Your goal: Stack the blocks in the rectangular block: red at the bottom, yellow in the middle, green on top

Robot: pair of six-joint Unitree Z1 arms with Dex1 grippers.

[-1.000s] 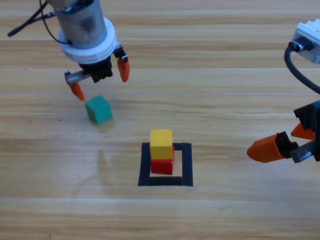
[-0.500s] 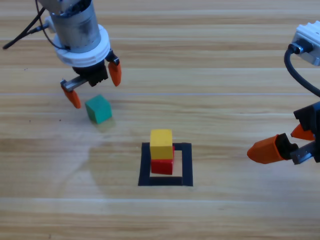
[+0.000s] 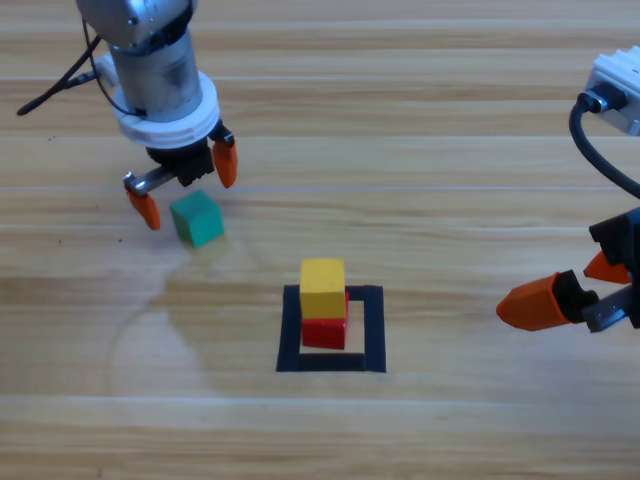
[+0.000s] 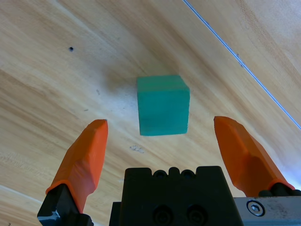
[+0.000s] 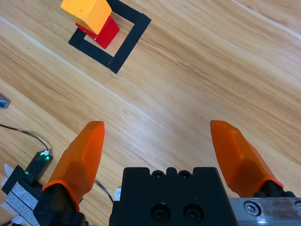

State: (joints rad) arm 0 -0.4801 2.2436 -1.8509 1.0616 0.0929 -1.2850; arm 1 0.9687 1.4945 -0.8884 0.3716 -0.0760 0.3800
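left claw [image 3: 180,186]: jaws apart, has dropped closer over green [image 3: 196,218], now straddling it on the desk [image 3: 420,150] | yellow [image 3: 322,288] sits on red [image 3: 324,332] inside rectangular block [image 3: 372,330] | right claw [image 3: 560,298]: apart, waiting at right edge | next, likely: grasp green.

Green cube [image 3: 196,219] unobstructed between the spread left gripper [image 3: 182,178] jaws, yellow-on-red stack [image 3: 323,303] well apart

table [image 3: 420,150]: glossy wood grain | green cube [image 4: 163,105]: matt, smooth | tape outline [image 3: 373,330]: flat black
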